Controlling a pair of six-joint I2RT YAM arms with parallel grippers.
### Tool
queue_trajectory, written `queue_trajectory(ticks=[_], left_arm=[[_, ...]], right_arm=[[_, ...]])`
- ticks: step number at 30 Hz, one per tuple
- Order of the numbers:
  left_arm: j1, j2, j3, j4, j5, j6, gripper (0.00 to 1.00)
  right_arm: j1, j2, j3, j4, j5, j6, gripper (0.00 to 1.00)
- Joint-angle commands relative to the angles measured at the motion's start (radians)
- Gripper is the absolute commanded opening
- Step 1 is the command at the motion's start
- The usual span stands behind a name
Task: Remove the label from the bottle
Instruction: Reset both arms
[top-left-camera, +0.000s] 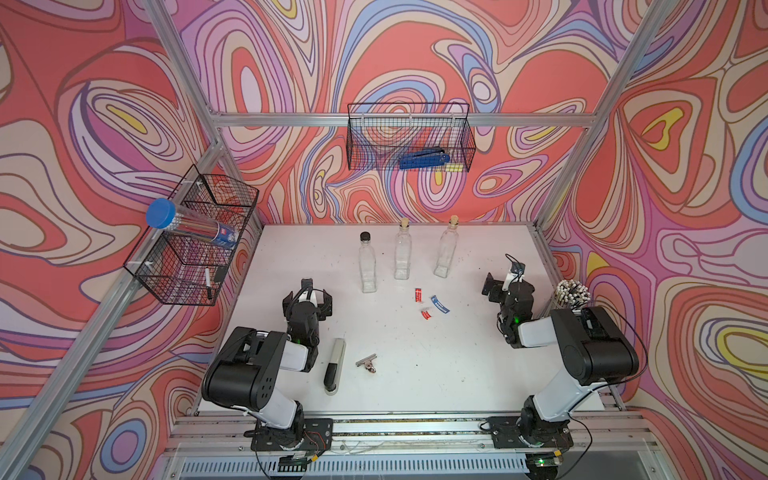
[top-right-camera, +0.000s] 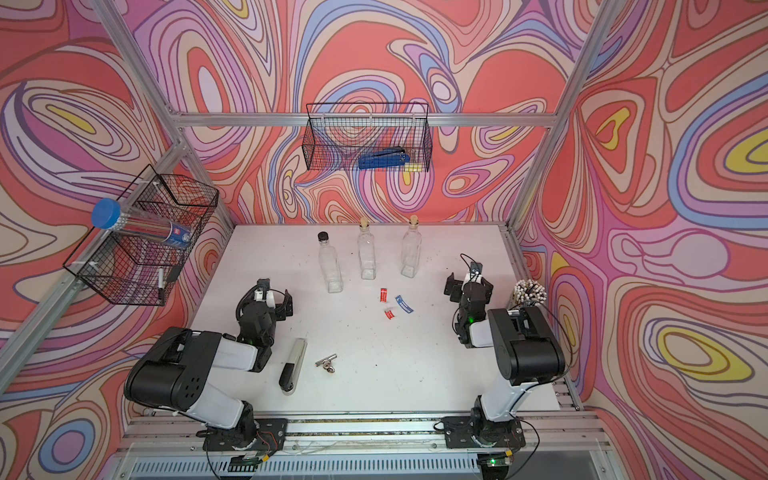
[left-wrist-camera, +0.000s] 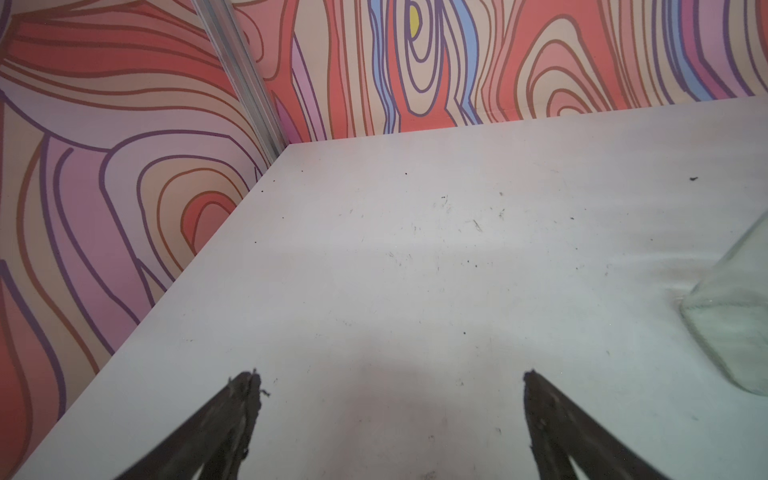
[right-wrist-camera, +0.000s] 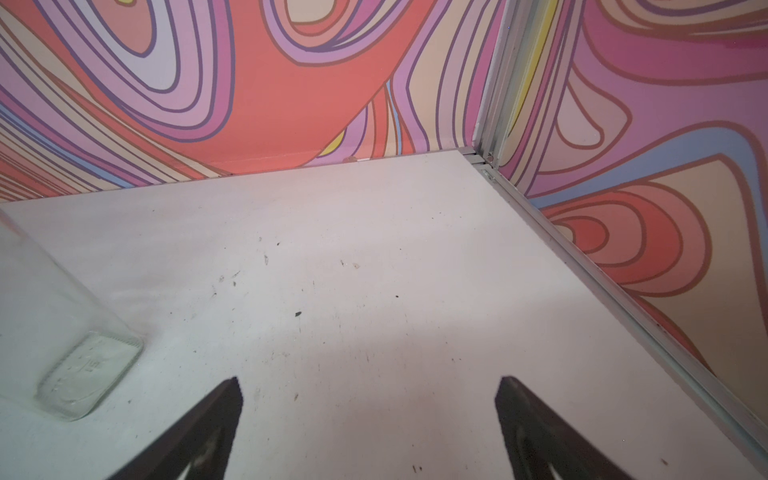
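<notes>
Fig. Items, qty. Glass bottles (top-left-camera: 368, 266): 3 (1 w/ blk cap, 2 w/ cork). Loose strips: red labels (top-left-camera: 418, 295) ×2, blue label (top-left-camera: 439, 304) ×1. Wire baskets (top-left-camera: 361, 137): 2. Binder clip (top-left-camera: 367, 361): 1.

Left arm (top-left-camera: 249, 374) and right arm (top-left-camera: 590, 353) alike, bulky black joint housings, pale grey-white links, black base plates (top-left-camera: 320, 432), thin black cables (top-left-camera: 645, 351) looping outside, green light (top-left-camera: 515, 320) near each wrist, left gripper (left-wrist-camera: 390, 374) with dark tapered fingers (left-wrist-camera: 232, 415), seemingly scuffed
</notes>
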Motion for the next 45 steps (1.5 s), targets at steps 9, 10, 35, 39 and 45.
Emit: queue_trajectory(ticks=[9,10,35,39,45], left_arm=[[0.019,-0.004,0.041,-0.081,0.028,-0.029,1.0],[0.018,-0.008,0.042,-0.085,0.028,-0.03,1.0],[0.019,-0.004,0.042,-0.081,0.026,-0.029,1.0],[0.019,-0.005,0.042,-0.081,0.026,-0.028,1.0],[0.026,-0.003,0.064,-0.127,0.05,-0.035,1.0]], right_arm=[[-0.004,0.01,-0.011,0.027,0.001,-0.011,0.98],[-0.004,0.01,-0.011,0.026,0.0,-0.011,0.98],[-0.004,0.011,-0.009,0.025,0.001,-0.011,0.98],[-0.004,0.011,-0.009,0.026,0.001,-0.013,0.98],[-0.004,0.011,-0.009,0.025,0.0,-0.014,0.98]])
